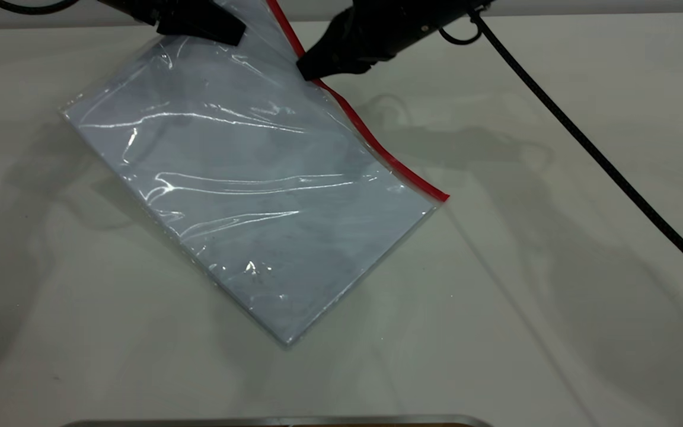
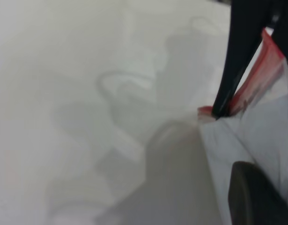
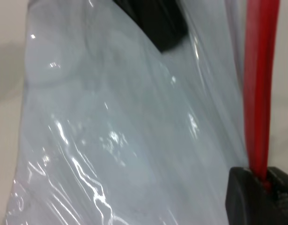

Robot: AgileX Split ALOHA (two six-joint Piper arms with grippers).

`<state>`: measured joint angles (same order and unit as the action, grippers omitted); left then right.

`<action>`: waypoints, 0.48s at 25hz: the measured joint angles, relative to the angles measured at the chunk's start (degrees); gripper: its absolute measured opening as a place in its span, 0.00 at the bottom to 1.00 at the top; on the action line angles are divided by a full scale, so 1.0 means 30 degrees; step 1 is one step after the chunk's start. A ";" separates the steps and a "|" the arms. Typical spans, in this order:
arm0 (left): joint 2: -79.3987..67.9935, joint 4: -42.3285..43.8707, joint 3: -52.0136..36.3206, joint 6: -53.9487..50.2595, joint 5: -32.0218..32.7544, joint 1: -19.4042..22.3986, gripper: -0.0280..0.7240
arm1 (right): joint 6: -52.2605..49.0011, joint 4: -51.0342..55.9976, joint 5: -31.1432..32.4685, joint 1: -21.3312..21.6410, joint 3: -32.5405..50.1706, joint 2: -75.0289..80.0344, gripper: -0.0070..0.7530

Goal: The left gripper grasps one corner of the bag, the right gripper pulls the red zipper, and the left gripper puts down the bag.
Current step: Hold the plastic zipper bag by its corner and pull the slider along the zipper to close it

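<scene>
- So the big flat clear plastic bag (image 1: 246, 196), bluish-white and kinda scuffed, sits tilted on the white table (image 1: 555, 296): its near corner rests on the tabletop, while the far end is lifted up toward the two arms.
- The thin bright red zipper strip (image 1: 377, 145) runs along the bag's long edge on the right arm's side, from the top of the exterior view down to where it ends at the corner near mid-table.
- The left gripper (image 1: 199, 24), the blunt wedge-fingered black one, is at the bag's raised far end, fingers clamped on the plastic there. The corner itself runs out of frame, so I can't say exactly how close to the red end it's pinching.
- The right gripper (image 1: 312, 66), the slim tapered black one with the cable loop, is right on the red strip a little below the left one. In the right wrist view the red strip goes straight down between its fingers (image 3: 242, 197), so they're pinched on it. Can't make out the slider tab.
- A long braided black cable (image 1: 602, 160) trails from the right arm across the table.
</scene>
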<state>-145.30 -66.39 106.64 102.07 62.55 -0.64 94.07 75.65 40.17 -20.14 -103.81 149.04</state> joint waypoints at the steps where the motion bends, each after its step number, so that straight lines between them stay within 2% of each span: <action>1: -0.0006 -0.0161 -0.0012 0.0035 0.0000 0.0012 0.11 | 0.0000 0.0000 0.0059 0.0117 0.0000 0.0133 0.06; 9: -0.0010 -0.2365 -0.0012 0.0636 -0.0079 0.0611 0.11 | -0.0512 -0.1507 -0.0163 0.1953 0.0080 0.1115 0.06; 12: -0.0010 -0.2929 -0.0012 0.0838 -0.0104 0.0611 0.11 | -0.0851 -0.2233 0.0355 0.2540 0.0080 0.1115 0.06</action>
<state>-145.33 -75.17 106.61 104.58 62.24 1.19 91.52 68.95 41.24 -12.52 -103.57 152.39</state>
